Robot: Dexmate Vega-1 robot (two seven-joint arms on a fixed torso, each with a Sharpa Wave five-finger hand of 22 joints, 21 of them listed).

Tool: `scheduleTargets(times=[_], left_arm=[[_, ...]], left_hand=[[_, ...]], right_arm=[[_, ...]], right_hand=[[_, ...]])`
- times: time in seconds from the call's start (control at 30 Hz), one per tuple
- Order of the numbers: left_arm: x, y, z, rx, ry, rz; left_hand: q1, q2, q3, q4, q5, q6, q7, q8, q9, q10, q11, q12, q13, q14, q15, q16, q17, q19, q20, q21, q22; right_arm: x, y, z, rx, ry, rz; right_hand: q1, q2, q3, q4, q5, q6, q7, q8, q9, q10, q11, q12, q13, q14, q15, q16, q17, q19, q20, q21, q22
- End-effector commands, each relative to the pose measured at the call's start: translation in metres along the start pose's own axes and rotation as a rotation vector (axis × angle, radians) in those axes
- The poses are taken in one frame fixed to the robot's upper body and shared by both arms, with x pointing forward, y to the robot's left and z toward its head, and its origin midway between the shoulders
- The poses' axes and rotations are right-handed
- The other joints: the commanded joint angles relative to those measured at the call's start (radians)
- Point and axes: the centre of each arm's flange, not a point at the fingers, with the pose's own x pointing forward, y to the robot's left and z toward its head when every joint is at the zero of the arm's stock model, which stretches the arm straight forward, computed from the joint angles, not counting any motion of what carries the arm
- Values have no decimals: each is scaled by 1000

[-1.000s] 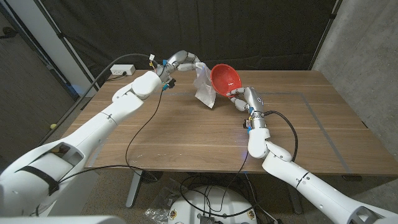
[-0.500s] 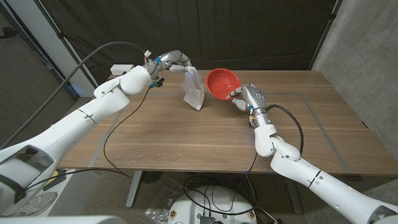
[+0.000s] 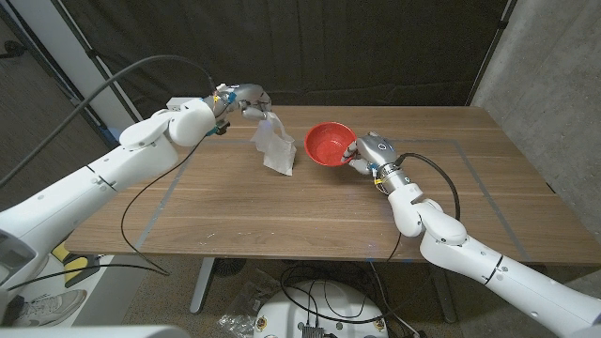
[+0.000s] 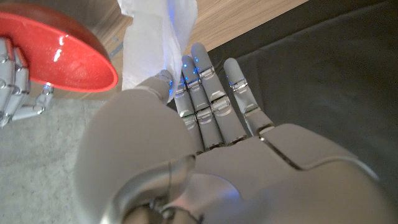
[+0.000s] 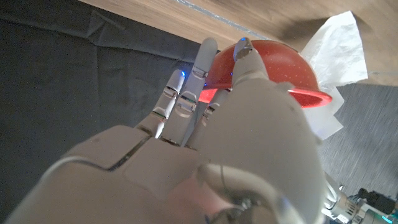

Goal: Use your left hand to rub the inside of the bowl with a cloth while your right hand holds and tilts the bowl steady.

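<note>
A red bowl (image 3: 329,143) is held near the table's middle back by my right hand (image 3: 368,150), which grips its right rim; the bowl's opening faces up and slightly left. The bowl (image 5: 273,71) fills the space past my right fingers (image 5: 186,87). My left hand (image 3: 246,99) is raised at the back left and pinches a white cloth (image 3: 273,145) by its top; the cloth hangs down with its lower end near the table, left of the bowl and apart from it. In the left wrist view the cloth (image 4: 149,43) hangs past my left hand (image 4: 205,118), with the bowl (image 4: 53,53) beside it.
The wooden table (image 3: 282,211) spreads wide in front of both hands. A white power strip (image 3: 186,104) lies at the back left edge, with black cables running off it. A dark curtain hangs behind the table.
My left hand has carried the cloth leftward, away from the bowl. My right hand has lowered the bowl and turned it from steeply tilted to nearly level.
</note>
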Motion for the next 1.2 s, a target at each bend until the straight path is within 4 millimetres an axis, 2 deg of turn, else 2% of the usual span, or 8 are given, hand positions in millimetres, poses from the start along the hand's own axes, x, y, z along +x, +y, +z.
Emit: scheduleTargets(times=[0.03, 0.37, 0.7, 0.97, 1.03, 1.1, 1.17, 1.2], left_arm=[[-14, -10, -9, 269, 137, -71], [-8, -36, -8, 394, 166, -97], [3, -67, -5, 423, 127, -163], [7, -81, -3, 427, 104, -190], [8, -83, -2, 432, 102, -206], [9, -85, -2, 432, 100, -222], [9, -85, -2, 432, 96, -230], [9, -85, -2, 436, 93, -231]], left_hand=[[-3, -22, 12, -1, 4, 33, 2, -11, -14, 89, -70, -10, -15, 15, -60, -8, -6, 20, -3, 8, 0], [-6, -30, 19, 3, 7, 45, -1, -28, -37, 97, -74, -19, -21, 25, -62, -15, -14, 25, -8, 7, -1], [-7, -34, 26, 6, 8, 55, 0, -40, -51, 103, -75, -28, -29, 28, -62, -22, -20, 24, -10, 5, -1], [-8, -41, 31, 6, 5, 71, -2, -48, -60, 117, -75, -40, -49, 33, -60, -28, -27, 31, -18, 6, 0], [-13, -46, 31, 9, 0, 71, -8, -57, -65, 114, -82, -52, -61, 25, -59, -35, -31, 24, -21, 5, 0], [-37, -63, 21, 22, -12, 45, -22, -87, -73, 88, -86, -85, -86, -14, -54, -56, -38, -1, -17, -2, 1], [-45, -71, 20, 26, -15, 24, -26, -106, -75, 70, -86, -105, -99, -32, -55, -68, -44, -13, -15, -7, 0], [-51, -87, 14, 25, -17, -5, -37, -127, -76, 42, -90, -126, -110, -60, -48, -82, -50, -34, -12, -14, 0]], right_arm=[[-3, 3, 4, -147, -43, 123], [1, 11, 6, -211, -37, 184], [6, 17, 7, -219, -31, 265], [6, 23, 7, -220, -32, 276], [7, 24, 7, -222, -31, 278], [7, 25, 7, -224, -29, 280], [7, 25, 7, -222, -28, 283], [7, 26, 7, -226, -27, 285]], right_hand=[[-16, 6, 13, 7, 8, 7, -5, -2, -2, 188, 101, -4, 47, 6, -82, -6, 6, 2, -21, 12, 0], [-18, 5, 15, 8, 7, 4, -9, -9, -7, 187, 95, -12, 44, 10, -83, -9, 10, 0, -22, 18, -3], [-21, 5, 15, 9, 6, 3, -11, -12, -8, 187, 91, -17, 44, 11, -83, -11, 13, -1, -23, 22, -5], [-26, 6, 16, 11, 4, -2, -22, -14, -2, 187, 90, -27, 37, 11, -84, -13, 18, 1, -24, 29, -8], [-28, 6, 16, 12, 3, -5, -27, -15, -2, 183, 93, -30, 37, 9, -83, -15, 19, 1, -23, 31, -8], [-30, 7, 16, 13, 3, -8, -31, -16, -1, 180, 92, -32, 38, 5, -84, -18, 19, 0, -23, 32, -9], [-31, 8, 16, 13, 3, -9, -33, -17, 0, 179, 91, -34, 37, 4, -84, -19, 20, 0, -21, 33, -9], [-31, 9, 17, 14, 2, -10, -34, -17, 0, 179, 91, -34, 37, 3, -84, -20, 20, 1, -19, 34, -9]])
